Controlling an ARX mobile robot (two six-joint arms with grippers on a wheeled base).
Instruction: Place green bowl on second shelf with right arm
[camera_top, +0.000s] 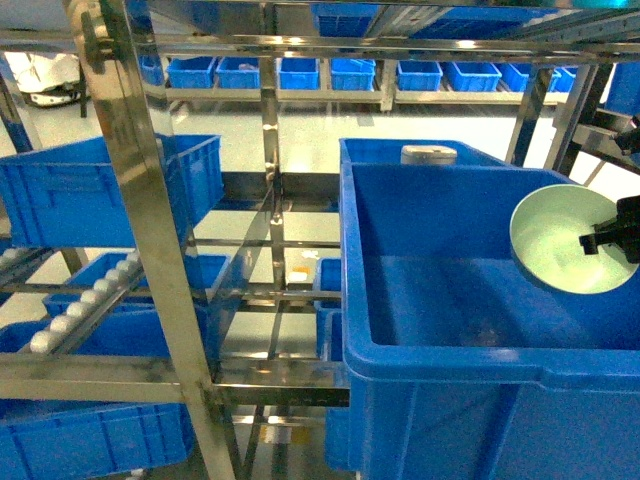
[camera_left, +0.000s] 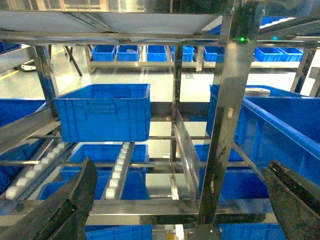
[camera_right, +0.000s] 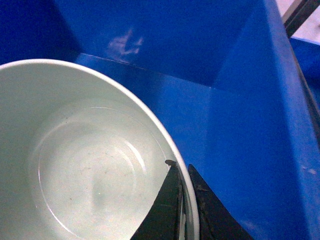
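we see right gripper (camera_right: 183, 210) pinching green bowl (camera_top: 565, 238) by its rim, bowl tilted, mouth facing left, above blue bin (camera_top: 480, 300), left gripper (camera_left: 175, 200) spread wide

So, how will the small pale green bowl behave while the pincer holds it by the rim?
The smooth pale mint-green bowl looks rigid and probably light, being thin-walled and empty. The right pincer pinches only its thin rim, so it may pivot. Its glossy surface could slip, dropping it into the large blue plastic bin.
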